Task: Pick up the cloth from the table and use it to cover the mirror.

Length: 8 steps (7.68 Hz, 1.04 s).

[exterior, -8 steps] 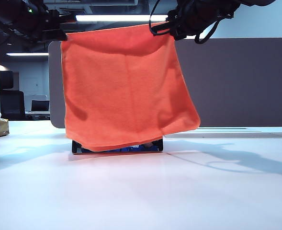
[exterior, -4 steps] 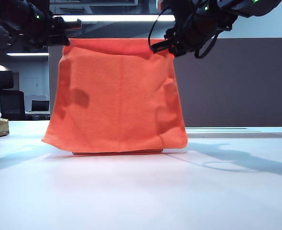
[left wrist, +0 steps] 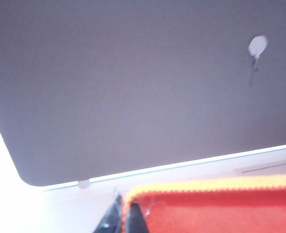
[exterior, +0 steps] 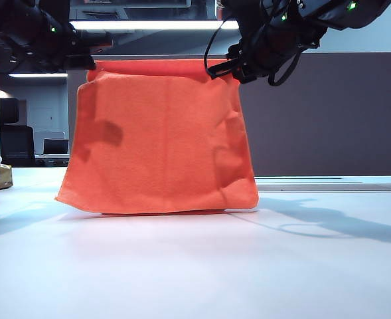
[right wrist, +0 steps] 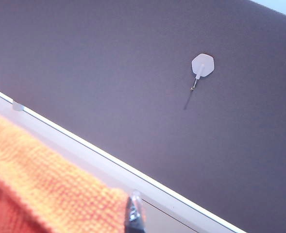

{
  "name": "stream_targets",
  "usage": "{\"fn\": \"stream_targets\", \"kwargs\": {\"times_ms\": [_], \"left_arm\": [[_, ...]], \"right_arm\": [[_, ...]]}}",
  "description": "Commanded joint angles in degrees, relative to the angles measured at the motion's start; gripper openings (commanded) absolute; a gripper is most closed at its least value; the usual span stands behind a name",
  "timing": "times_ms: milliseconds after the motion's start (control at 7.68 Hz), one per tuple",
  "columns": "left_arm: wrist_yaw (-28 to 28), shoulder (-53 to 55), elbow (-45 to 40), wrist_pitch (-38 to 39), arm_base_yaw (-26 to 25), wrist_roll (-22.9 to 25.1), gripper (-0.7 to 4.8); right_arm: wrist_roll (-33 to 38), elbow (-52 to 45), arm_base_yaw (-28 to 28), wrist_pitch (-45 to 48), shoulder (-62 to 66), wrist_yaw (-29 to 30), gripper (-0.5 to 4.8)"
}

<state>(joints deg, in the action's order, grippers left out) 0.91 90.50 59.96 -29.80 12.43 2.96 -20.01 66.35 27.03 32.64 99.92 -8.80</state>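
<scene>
The broad, smooth white table carries the whole scene, with a big grey partition panel standing behind it. The large bright orange terry cloth hangs as a wide curtain in the middle of the exterior view; its lower hem touches the tabletop and it spreads a little to the left at the bottom. The upright mirror is not visible at all, so I judge it stands hidden behind the cloth. The left gripper is closed on the upper left corner of the cloth, and the right gripper is closed on the upper right corner, both high above the table. To finish the step well, the top edge should probably go just behind the top of the mirror before both corners are let go together, so the cloth rests on it evenly. If one corner is freed first, the thick cloth may slide off to one side.
</scene>
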Motion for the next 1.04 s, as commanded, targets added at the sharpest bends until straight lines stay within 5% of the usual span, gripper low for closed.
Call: {"fn": "stream_targets", "kwargs": {"times_ms": [130, 1042], "left_arm": [[-0.96, 1.42, 1.18, -0.96, -0.15, 0.96, -0.06], [-1.18, 2.12, 1.38, 0.31, -0.13, 1.31, -0.06]], "right_arm": [[0.04, 0.22, -0.04, 5.38, 0.52, -0.09, -0.06], [0.07, 0.24, -0.13, 8.07, 0.66, -0.11, -0.06]]}}
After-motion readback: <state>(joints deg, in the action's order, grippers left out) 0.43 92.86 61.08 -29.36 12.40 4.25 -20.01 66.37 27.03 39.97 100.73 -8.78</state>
